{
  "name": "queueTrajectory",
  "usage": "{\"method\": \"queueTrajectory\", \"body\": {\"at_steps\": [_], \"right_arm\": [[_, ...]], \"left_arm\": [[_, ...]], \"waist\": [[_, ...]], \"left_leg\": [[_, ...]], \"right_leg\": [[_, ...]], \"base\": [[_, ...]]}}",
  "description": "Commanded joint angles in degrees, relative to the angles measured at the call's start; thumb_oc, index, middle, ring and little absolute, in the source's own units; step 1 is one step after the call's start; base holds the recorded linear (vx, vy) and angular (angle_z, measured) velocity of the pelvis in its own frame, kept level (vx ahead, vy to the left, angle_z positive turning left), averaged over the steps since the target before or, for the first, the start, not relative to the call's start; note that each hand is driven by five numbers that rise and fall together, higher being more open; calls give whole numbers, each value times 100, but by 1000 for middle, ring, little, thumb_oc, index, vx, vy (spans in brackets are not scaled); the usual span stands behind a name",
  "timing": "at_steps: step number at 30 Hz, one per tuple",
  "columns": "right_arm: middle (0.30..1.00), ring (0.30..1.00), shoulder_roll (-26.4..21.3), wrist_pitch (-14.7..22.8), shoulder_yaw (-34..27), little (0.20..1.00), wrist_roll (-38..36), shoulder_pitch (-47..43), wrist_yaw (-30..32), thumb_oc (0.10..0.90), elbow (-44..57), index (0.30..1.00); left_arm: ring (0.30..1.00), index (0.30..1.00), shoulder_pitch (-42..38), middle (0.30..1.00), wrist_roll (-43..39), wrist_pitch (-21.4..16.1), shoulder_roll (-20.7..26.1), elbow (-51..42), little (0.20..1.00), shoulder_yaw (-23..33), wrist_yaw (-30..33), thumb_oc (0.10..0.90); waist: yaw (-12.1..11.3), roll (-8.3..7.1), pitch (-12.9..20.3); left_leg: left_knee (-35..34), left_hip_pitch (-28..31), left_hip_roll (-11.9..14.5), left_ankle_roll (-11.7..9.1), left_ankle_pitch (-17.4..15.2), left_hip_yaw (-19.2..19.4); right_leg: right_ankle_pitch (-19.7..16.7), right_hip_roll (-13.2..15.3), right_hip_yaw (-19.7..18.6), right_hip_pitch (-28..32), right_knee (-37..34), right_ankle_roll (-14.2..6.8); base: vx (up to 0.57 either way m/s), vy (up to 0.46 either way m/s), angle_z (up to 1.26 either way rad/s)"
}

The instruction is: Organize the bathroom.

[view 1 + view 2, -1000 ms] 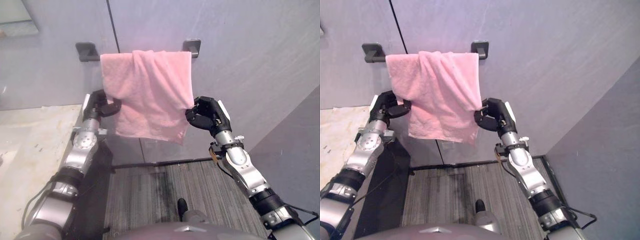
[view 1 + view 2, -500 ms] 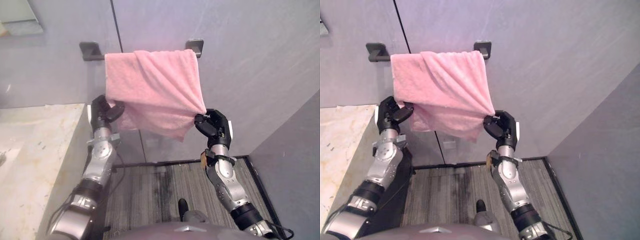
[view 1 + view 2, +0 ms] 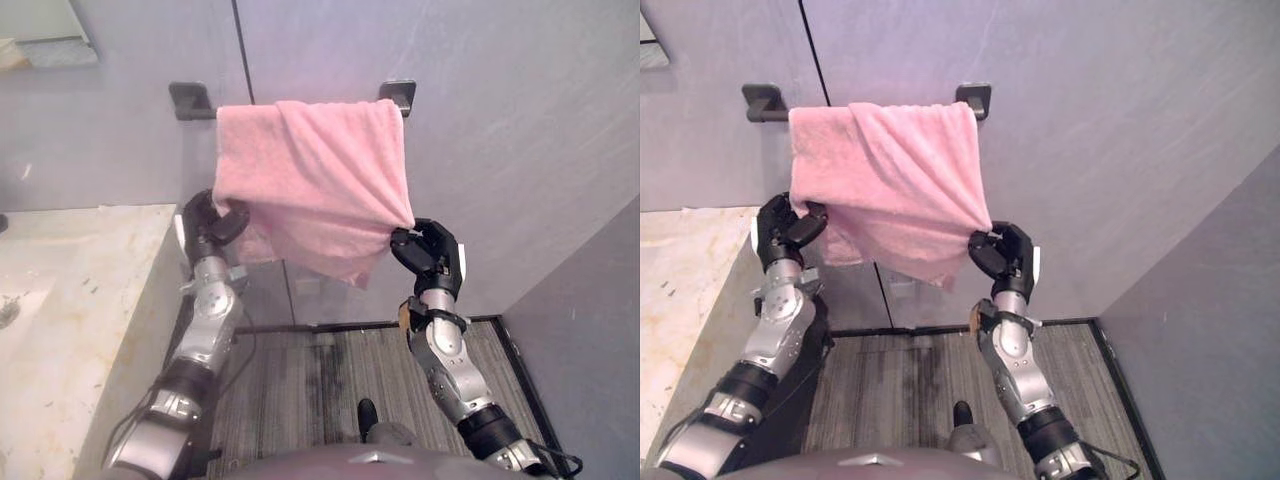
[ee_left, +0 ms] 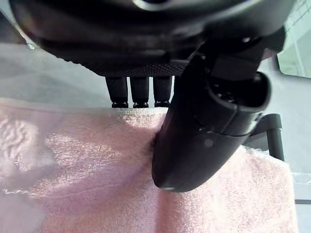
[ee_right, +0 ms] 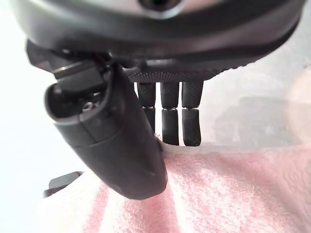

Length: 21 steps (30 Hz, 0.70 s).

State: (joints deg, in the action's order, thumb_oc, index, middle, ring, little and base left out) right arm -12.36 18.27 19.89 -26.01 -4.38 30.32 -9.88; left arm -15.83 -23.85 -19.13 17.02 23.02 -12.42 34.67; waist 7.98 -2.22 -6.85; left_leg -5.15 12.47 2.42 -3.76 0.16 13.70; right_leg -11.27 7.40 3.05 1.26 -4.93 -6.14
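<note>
Pink terry-cloth towel hangs draped over dark wall-mounted towel bar; left robot hand pinches its lower left edge; right robot hand pinches its lower right edge, drawing diagonal folds; beige stone desk lies left.

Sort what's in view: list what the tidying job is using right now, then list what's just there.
In use:
- pink towel, draped over the rail
- towel rail on the wall
- left hand, pinching the towel's left edge
- right hand, pinching the towel's right edge

Just there:
- pale countertop to the left
- striped floor mat below
</note>
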Motion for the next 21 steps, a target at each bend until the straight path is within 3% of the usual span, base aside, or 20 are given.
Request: {"method": "queueTrajectory", "body": {"at_steps": [1, 12, 20, 21], "right_arm": [[300, 300, -135, 727, -567, 300, -31, -767, 226, 400, 317, 300], [300, 300, -173, 706, -799, 300, -32, -876, 737, 400, 353, 300], [300, 300, -125, 576, -858, 300, -172, -839, 691, 400, 293, 300], [300, 300, -127, 555, -857, 300, -193, -839, 615, 400, 286, 300]], "left_arm": [[300, 300, -521, 300, 366, -945, 235, -349, 300, 382, 820, 400], [300, 300, -542, 300, 536, -780, 160, -344, 300, 414, 1143, 400], [300, 300, -535, 300, 477, -581, 120, -271, 300, 350, 1187, 400], [427, 427, -538, 427, 420, -533, 111, -254, 427, 338, 1079, 485]], "waist": [[-128, 277, 118], [-147, 215, 94], [-121, 212, 107], [-119, 210, 112]], "left_leg": [[15, -124, -525, 686, -555, 15], [15, -93, -514, 691, -579, -32], [15, -60, -509, 694, -578, -45], [15, -58, -504, 691, -579, -44]], "right_leg": [[647, 75, 345, -353, 701, -379], [644, 93, 409, -390, 777, -372], [614, 83, 384, -396, 788, -373], [608, 82, 383, -391, 779, -376]], "base": [[0, 0, 0], [4, -9, 6], [0, 0, 0], [0, 0, 0]]}}
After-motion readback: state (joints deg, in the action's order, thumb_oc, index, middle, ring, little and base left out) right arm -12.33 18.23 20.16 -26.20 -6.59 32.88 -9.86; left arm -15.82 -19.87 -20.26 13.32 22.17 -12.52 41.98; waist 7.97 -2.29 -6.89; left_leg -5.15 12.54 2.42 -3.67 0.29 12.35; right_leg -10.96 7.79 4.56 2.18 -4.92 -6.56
